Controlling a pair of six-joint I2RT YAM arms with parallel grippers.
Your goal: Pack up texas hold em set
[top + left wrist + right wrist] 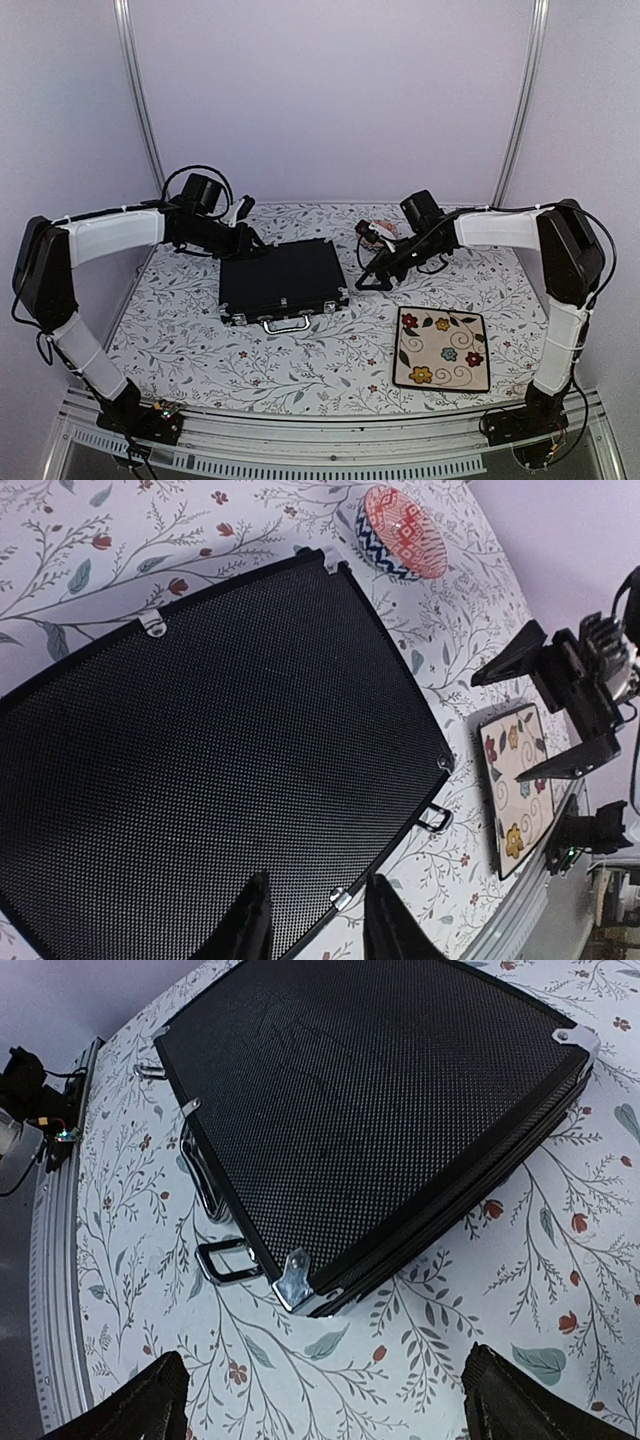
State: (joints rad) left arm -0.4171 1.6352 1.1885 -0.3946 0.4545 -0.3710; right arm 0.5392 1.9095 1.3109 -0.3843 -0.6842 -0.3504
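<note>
The table (pixel 300 370) with its flowered cloth is the biggest thing in front of me. The black case (pixel 283 280) lies flat and closed in the middle of it. Its long axis runs left to right across my reach, and the silver handle (pixel 286 323) faces my bases. I see no loose chips, cards or dice, so I judge that fastening the front is about all that's left.

The cream plate (pixel 441 348) sits near the front on the right, apart from the case. The pink bowl (pixel 405 532) is at the back on the right.

My left gripper (pixel 316 900) is above the left part of the case. Its fingers are a modest way apart and have hold of nothing I can make out. A small silver fitting on the case's edge shows in the gap between them.

My right gripper (pixel 325 1360) hangs just off the right end. It is spread wide and empty. The front right corner cap (pixel 297 1285) lies straight ahead of it, and a latch loop (pixel 222 1260) sits just beyond. That makes my right arm the nearer one for that latch, reaching leftward along the front edge.
</note>
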